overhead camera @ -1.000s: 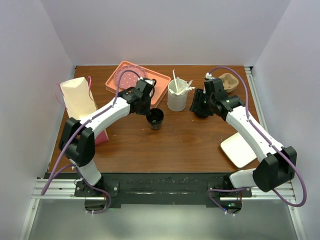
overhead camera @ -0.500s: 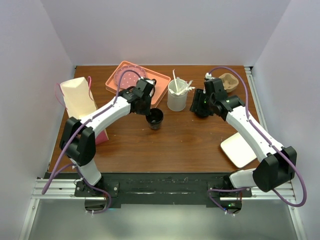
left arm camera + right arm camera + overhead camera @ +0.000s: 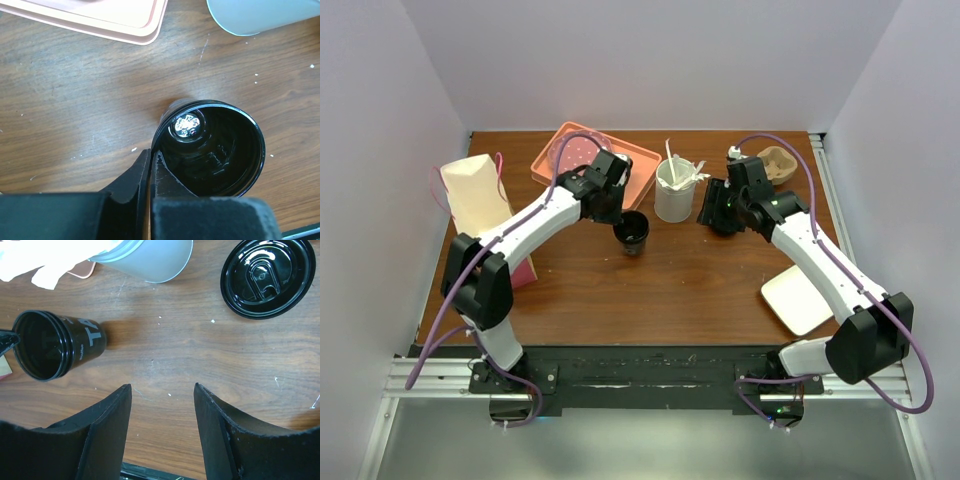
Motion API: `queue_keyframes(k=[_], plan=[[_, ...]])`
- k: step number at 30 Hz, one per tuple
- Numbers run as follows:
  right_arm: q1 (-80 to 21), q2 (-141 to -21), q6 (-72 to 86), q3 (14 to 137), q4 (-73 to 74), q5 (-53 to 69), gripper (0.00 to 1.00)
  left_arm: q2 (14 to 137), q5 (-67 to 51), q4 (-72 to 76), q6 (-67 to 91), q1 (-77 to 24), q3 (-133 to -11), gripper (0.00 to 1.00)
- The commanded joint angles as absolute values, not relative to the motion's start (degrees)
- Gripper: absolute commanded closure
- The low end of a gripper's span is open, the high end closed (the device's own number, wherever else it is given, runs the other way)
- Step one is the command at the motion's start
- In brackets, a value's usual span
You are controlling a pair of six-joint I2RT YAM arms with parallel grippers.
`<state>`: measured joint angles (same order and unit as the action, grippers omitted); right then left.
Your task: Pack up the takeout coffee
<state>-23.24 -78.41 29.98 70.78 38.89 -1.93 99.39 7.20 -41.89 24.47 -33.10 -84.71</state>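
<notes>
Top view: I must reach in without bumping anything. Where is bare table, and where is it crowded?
Bare: the wide front strip of table between the cup, the plate and the near edge. Crowded: the back row, where tray, tub and carrier sit close together. The bag fills the left edge.

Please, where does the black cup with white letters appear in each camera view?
Top external: black cup near the picture's centre.
Left wrist: black cup right of centre, low, seen from above.
Right wrist: black cup at the left edge, lettering showing.
Shared landmark: white tub, near the cup in all three.
</notes>
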Motion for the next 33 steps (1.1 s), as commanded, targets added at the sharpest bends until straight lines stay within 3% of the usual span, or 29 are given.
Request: queue_keyframes(k=[1,7,11,13,16,19,21,24,26,28,30,31,33], plan=[[-23.6,-77.5,30.1,71.1,37.8,-1.6,0.43,100.5,6.2,-42.5,24.3,-32.3,-86.5,1.0],[-23.6,-77.9,29.8,71.8,38.5,-1.9,0.43,101.9,6.5,-43.3,24.6,-32.1,-86.7,0.99],[-23.6,-78.0,30.0,72.0,38.7,-1.8,0.43,101.9,6.6,-43.3,24.3,-32.2,-87.0,0.86],[-23.6,-78.0,30.0,72.1,38.7,-1.8,0.43,101.9,6.5,-43.4,24.0,-32.1,-87.0,0.87],[-23.6,-78.0,29.9,72.2,38.7,-1.8,0.43,102.0,6.1,-43.3,23.8,-32.1,-87.1,0.98],[-23.6,-78.0,29.9,72.2,38.7,-1.8,0.43,102.0,6.1,-43.4,23.8,-32.1,-87.1,0.94],[-23.6,-78.2,29.9,72.2,38.8,-1.8,0.43,102.1,5.5,-43.4,23.6,-32.0,-87.1,1.0],[-23.6,-78.2,30.0,72.2,38.8,-1.9,0.43,102.0,5.4,-43.5,23.5,-32.1,-87.5,1.0],[-23.6,-78.4,29.9,72.1,38.8,-1.8,0.43,102.0,5.6,-44.0,23.6,-32.1,-87.9,0.86],[-23.6,-78.4,29.9,71.7,38.8,-1.8,0.43,102.0,5.7,-43.9,23.7,-32.1,-88.0,0.79],[-23.7,-78.5,30.1,71.7,38.8,-1.5,0.43,102.0,5.5,-44.0,23.6,-32.1,-88.1,0.86],[-23.7,-78.4,30.1,71.8,38.8,-1.5,0.43,102.1,5.5,-44.1,23.6,-32.1,-88.1,0.97],[-23.7,-78.2,30.0,71.8,38.8,-1.7,0.43,102.0,5.1,-44.0,23.7,-32.1,-87.9,1.0]])
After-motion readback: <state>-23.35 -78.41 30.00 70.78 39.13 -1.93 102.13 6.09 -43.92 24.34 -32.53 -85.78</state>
